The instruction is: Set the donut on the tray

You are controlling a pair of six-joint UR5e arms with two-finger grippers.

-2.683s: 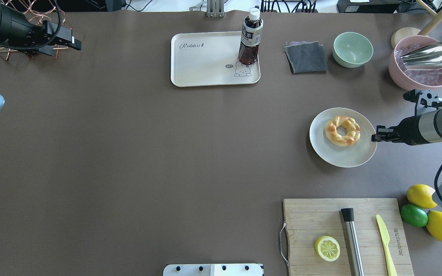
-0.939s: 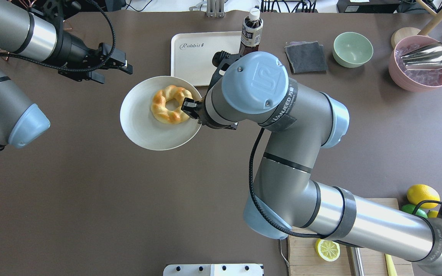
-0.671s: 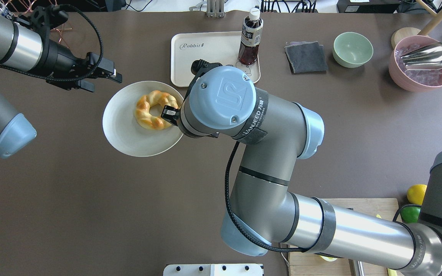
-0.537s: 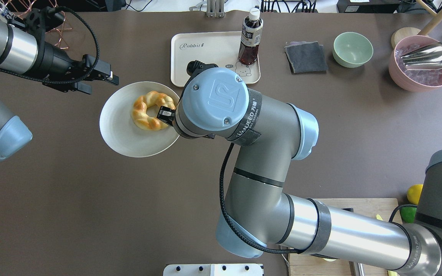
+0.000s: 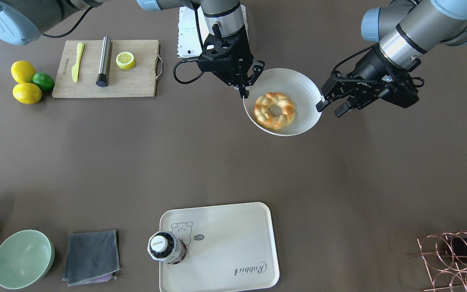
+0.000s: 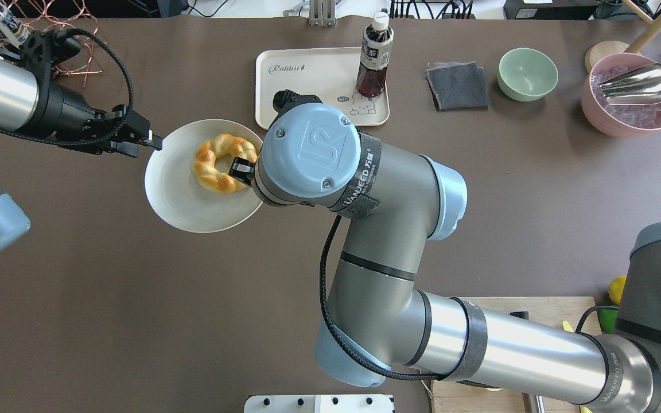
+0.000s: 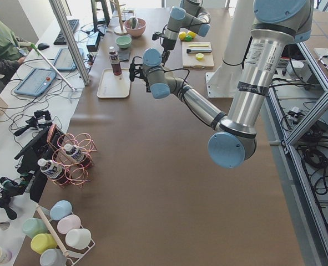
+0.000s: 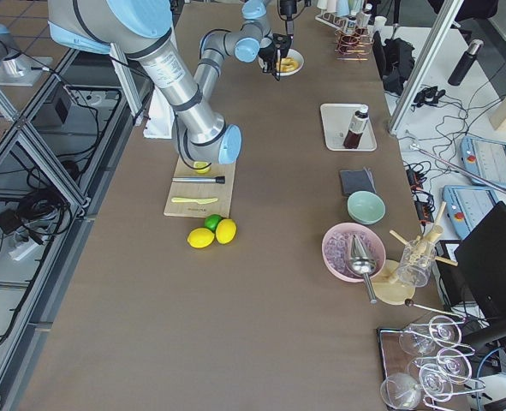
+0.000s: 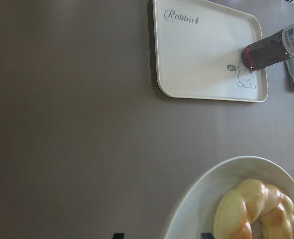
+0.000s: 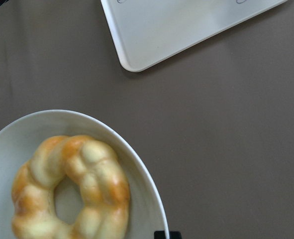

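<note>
The donut (image 6: 224, 163), a glossy golden twisted ring, lies on a round white plate (image 6: 175, 189). My right gripper (image 6: 240, 170) is shut on the plate's right rim and holds it above the table, near the tray's front left corner. The cream tray (image 6: 302, 92) with the bear drawing and "Rabbit" script lies at the far middle. My left gripper (image 6: 148, 144) is open at the plate's left rim. In the front-facing view the donut (image 5: 275, 110), plate (image 5: 298, 85), right gripper (image 5: 244, 94) and left gripper (image 5: 328, 109) show the same. The left wrist view shows the donut (image 9: 256, 214) and tray (image 9: 201, 55).
A dark drink bottle (image 6: 374, 57) stands on the tray's right part. A grey cloth (image 6: 458, 85), a green bowl (image 6: 528, 73) and a pink bowl (image 6: 632, 100) are at the far right. A cutting board (image 5: 106, 69) with a lemon half (image 5: 125, 60) is front right. A copper wire rack (image 5: 456, 255) stands far left.
My right arm has carried the plate with the donut from the table's right side to left of the middle. My left gripper has come across to the plate's left rim.
</note>
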